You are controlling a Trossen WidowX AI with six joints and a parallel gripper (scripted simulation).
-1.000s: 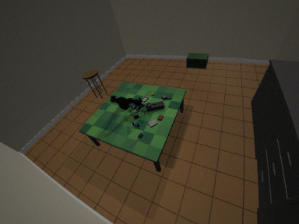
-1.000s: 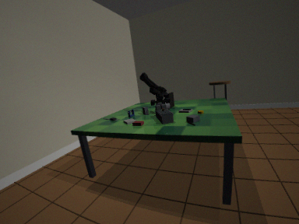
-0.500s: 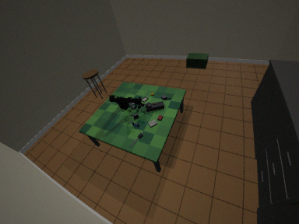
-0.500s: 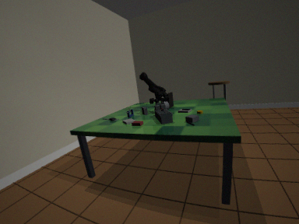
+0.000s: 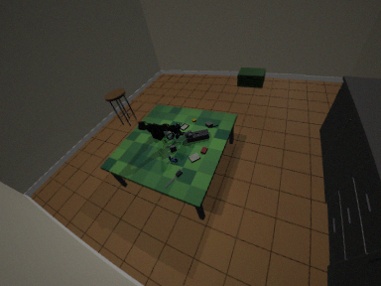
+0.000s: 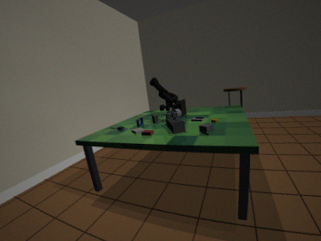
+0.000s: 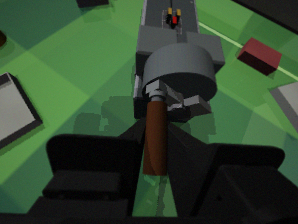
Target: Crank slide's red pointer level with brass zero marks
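On the green surface (image 5: 144, 158) (image 6: 125, 137) (image 7: 55, 60), the grey crank machine (image 5: 197, 136) (image 6: 175, 124) (image 7: 180, 65) lies just ahead of the fingers. These are nearly closed, clamped on the brown handle (image 7: 156, 135). The red pointer (image 7: 174, 20) appears near, slightly short of, the brass marks (image 7: 170, 11); exact level I cannot tell. Turning seems best done in small arcs, the wrist following the handle's circle without sideways pull, pausing to check before opening gently.

Beige walls (image 5: 258, 35) (image 6: 63, 67) are edged with pale skirting; an orange tiled floor (image 5: 278, 189) (image 6: 150, 184) is dimly lit, a stool (image 5: 115, 94) (image 6: 235, 89) placed beyond the green table (image 5: 144, 169) (image 6: 167, 146).
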